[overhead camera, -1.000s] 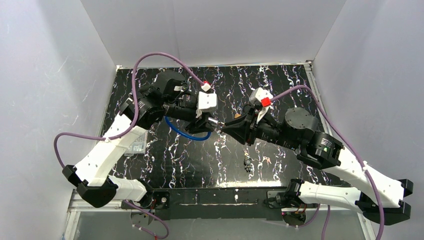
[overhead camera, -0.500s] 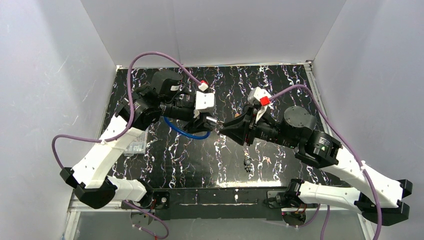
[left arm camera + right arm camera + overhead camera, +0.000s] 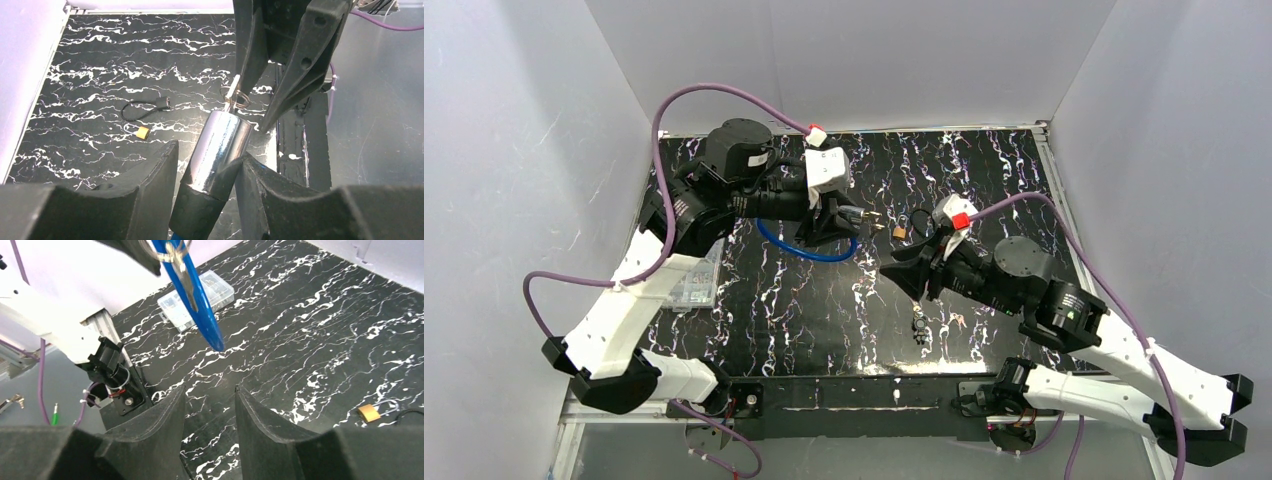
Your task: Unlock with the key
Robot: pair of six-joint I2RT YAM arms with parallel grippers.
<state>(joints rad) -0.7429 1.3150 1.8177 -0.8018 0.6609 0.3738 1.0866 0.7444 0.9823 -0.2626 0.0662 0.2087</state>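
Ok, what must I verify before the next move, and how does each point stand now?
1. The lock cylinder is gripped by the left gripper: ok.
2. The key sits in the cylinder's end: ok.
3. The right gripper is on the key: not ok; jaws open, empty.
4. The blue cable is apart from the right gripper: ok.
5. The lock is released: cannot tell.

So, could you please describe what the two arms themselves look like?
Both the left arm and right arm have white shell links joined by black cylindrical joints. A purple cable loops along each, and each white wrist camera block carries a small red tag. The left tool and right tool have matte black, tapered fingers.
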